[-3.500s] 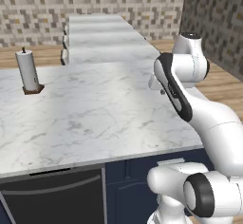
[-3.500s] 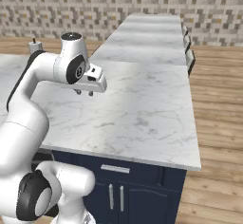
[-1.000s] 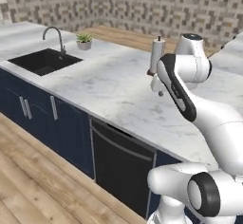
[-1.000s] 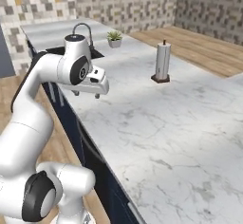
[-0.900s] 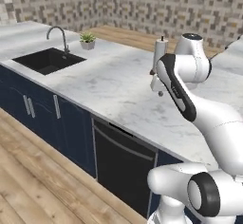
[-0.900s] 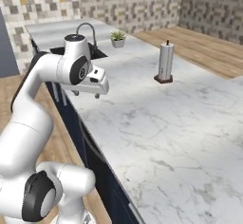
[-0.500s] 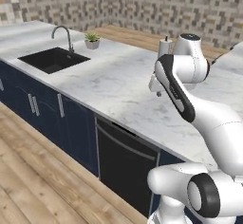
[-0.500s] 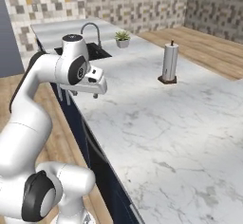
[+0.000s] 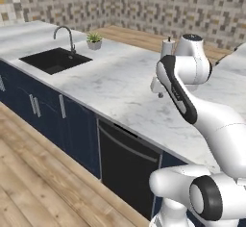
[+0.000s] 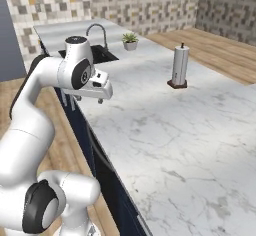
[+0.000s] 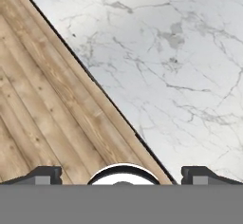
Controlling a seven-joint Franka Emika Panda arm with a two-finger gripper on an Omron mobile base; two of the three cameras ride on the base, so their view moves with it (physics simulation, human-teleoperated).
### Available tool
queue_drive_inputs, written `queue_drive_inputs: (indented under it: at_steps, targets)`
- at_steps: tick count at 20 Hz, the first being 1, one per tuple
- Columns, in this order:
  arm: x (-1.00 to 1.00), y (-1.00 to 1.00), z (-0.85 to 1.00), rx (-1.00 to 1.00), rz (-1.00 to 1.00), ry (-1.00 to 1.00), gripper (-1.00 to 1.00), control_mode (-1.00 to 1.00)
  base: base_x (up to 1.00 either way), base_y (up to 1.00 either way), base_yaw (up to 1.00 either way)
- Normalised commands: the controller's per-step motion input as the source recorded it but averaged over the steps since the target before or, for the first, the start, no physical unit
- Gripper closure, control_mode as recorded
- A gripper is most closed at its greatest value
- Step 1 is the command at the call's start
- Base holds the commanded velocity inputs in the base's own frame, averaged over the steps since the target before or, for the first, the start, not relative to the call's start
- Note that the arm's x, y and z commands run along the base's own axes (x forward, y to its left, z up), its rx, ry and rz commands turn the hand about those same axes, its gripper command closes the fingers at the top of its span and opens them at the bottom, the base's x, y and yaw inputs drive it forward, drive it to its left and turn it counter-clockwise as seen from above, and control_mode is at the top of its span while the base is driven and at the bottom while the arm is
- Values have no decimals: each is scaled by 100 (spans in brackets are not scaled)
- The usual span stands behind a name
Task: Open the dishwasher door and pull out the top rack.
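Observation:
The dishwasher door is a flat black panel under the marble counter, shut, with its thin dark bar handle across the top. The top rack is hidden behind it. My gripper hangs above the counter, behind and above the door, touching nothing. In the right base view the gripper hovers just over the counter's front edge. In the hand view the fingertips stand wide apart and open, nothing between them, above the counter edge and the wooden floor.
A black sink with a faucet and a small potted plant lie to the left. A paper towel holder stands on the counter. Navy cabinets flank the dishwasher; wooden floor lies in front.
The whole picture has shifted: the base has driven, bringing the sink and dishwasher further into view. The arm keeps its pose and the gripper stays open.

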Motion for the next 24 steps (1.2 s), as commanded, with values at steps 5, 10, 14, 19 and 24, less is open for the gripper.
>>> queue_drive_inputs:
  at_steps: [5,10,14,19,24]
  targets:
    - [0,0,0,0,0,0,-100,100,0,0,2]
    - [-2,58,-48,-24,1,7,-100,-100,0,0,0]
    - [-15,100,-88,-60,4,11,-100,-100,0,0,0]
    - [-9,97,-100,-55,9,10,-100,-100,0,0,0]
    - [0,60,-89,-30,10,14,-100,-100,0,0,0]
